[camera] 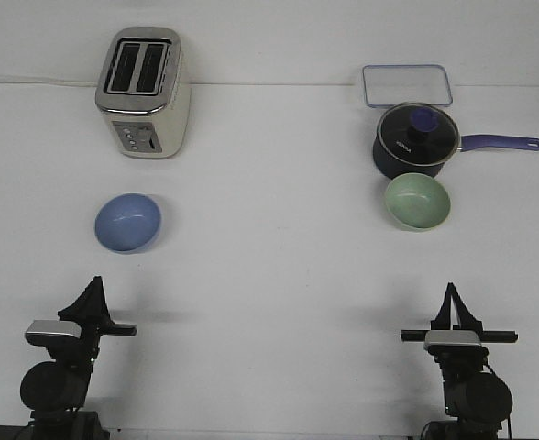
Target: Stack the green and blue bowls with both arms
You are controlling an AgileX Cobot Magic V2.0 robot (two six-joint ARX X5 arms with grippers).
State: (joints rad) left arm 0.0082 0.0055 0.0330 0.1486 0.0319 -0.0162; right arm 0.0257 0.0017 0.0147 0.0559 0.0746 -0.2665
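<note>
The light blue bowl (127, 222) sits upright on the white table at the left, in front of the toaster. The pale green bowl (417, 201) sits upright at the right, just in front of the dark blue saucepan and nearly touching it. My left gripper (95, 284) is low at the near left, well short of the blue bowl, fingers together and empty. My right gripper (451, 290) is low at the near right, well short of the green bowl, fingers together and empty. The bowls are far apart.
A cream and silver toaster (144, 93) stands at the back left. A dark blue lidded saucepan (414, 139) with its long handle pointing right stands at the back right. A clear rectangular container (406, 85) lies behind it.
</note>
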